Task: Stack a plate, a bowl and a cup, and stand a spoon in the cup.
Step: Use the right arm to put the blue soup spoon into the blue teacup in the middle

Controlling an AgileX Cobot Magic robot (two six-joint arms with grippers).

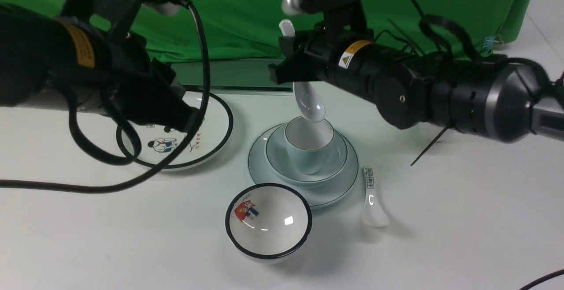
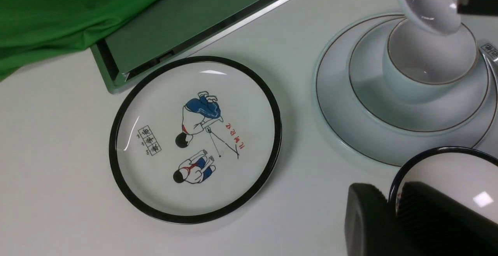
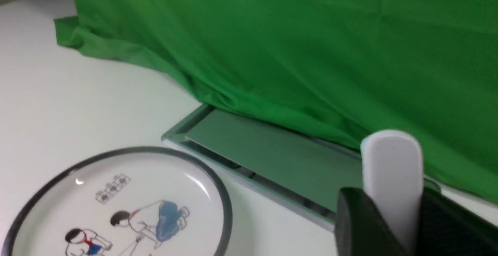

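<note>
Green cloth (image 1: 246,12) hangs behind a white surface (image 1: 462,219), with a flat silver-framed panel (image 1: 233,76) lying under its hem along the far edge.

Toward the left edge, the left hand (image 2: 395,197) hovers above a thick black-rimmed plate printed with cartoon figures (image 2: 194,139). Its fingers lie close together with nothing between them. Whether they quite meet I cannot tell.

Nearer the front edge sits a black-rimmed white bowl with a red-and-blue picture (image 1: 269,219), just in front of the stack.

The stack stands mid-surface. A plain pale bluish-white round plate with a thin dark rim line (image 1: 264,171) carries a matching shallow bowl (image 1: 339,153), and a pale bluish handleless cup with a white inside (image 1: 304,158) sits upright in that bowl.

Straight above the cup hangs a plain glossy white ceramic soup spoon (image 1: 310,105), clamped by its handle in the right hand (image 1: 288,67). Its long axis is close to upright and leans a little, with the scoop end down at the cup's mouth and the handle tip up. Whether the scoop has passed below the rim I cannot tell.

The cup lies directly beneath the right hand, which is much the nearer of the two. What remains looks like a short descent and a release that lets the handle rest against the cup's rim. Letting go too high could tip the cup or drop the spoon out.

Just right of the plate lies a second white spoon with a printed label on its handle (image 1: 372,197).
</note>
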